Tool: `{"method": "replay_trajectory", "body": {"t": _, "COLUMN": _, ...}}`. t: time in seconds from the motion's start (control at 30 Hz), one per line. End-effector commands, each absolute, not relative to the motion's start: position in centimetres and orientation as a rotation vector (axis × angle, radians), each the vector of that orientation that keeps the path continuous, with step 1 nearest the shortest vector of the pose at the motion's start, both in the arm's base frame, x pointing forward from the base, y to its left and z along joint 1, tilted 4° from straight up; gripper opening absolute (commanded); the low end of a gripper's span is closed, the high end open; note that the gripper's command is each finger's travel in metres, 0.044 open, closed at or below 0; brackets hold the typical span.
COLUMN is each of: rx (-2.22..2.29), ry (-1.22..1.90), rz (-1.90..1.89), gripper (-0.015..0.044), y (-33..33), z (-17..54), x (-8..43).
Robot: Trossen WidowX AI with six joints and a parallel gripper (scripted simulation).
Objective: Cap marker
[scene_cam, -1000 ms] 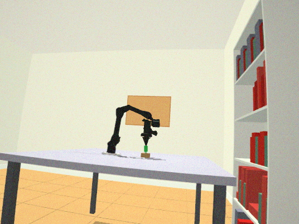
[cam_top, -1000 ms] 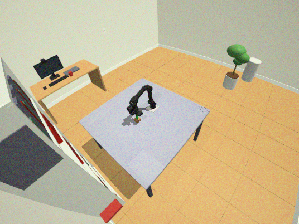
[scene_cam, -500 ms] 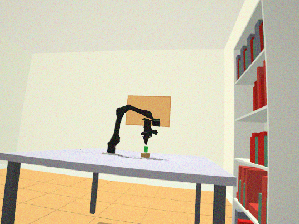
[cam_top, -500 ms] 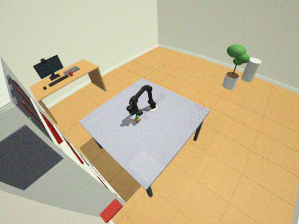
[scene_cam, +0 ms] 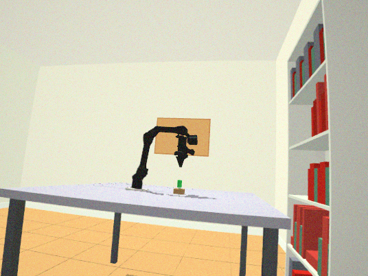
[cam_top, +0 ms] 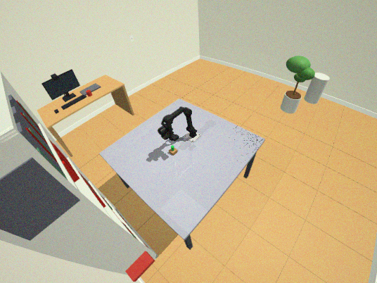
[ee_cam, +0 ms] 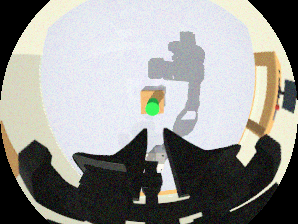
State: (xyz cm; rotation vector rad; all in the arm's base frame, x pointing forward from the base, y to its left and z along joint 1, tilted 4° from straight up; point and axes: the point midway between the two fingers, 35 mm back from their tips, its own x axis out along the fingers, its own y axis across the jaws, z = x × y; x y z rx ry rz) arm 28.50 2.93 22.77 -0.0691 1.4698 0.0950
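Black robot arm arched over the surface point(cam_top: 197, 183) point(scene_cam: 206, 206) point(ee_cam: 100, 60), gripper point(cam_top: 173, 138) point(scene_cam: 180, 166) point(ee_cam: 154, 131) pointing down, slightly open, above green cap point(cam_top: 172, 147) point(scene_cam: 179, 183) point(ee_cam: 152, 108)

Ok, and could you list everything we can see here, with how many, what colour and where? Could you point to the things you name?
green cap point(cam_top: 172, 148) point(scene_cam: 179, 183) point(ee_cam: 152, 108): one, green, above the holder
small wooden-looking holder block point(cam_top: 172, 152) point(scene_cam: 178, 191) point(ee_cam: 145, 96): one, brown, on the table
large square-cornered table point(cam_top: 207, 169) point(scene_cam: 103, 202) point(ee_cam: 100, 50): one, pale lilac, dark legs, mid-room
wooden desk point(cam_top: 105, 82): one, tan, by the wall, monitor and red mug on it
leafy potted plant point(cam_top: 298, 65): one, green, far corner
tall bookshelf point(scene_cam: 309, 139): one, white, right side of the exterior view
jointed arm point(cam_top: 169, 117) point(scene_cam: 145, 147): one, black, on the table
pincer point(scene_cam: 180, 166) point(ee_cam: 154, 131): one, black, above the cap
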Motion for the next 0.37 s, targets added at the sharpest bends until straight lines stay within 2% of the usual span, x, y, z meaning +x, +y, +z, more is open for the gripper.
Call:
{"method": "replay_trajectory", "body": {"t": 0.0, "rx": -0.071, "ry": 1.464, "rz": 0.097, "gripper": 0.0184, "y": 2.92, "z": 23.08, "x": 28.55}}
{"method": "replay_trajectory", "body": {"t": 0.33, "rx": -0.071, "ry": 1.464, "rz": 0.097, "gripper": 0.044, "y": 2.92, "z": 23.08, "x": 28.55}}
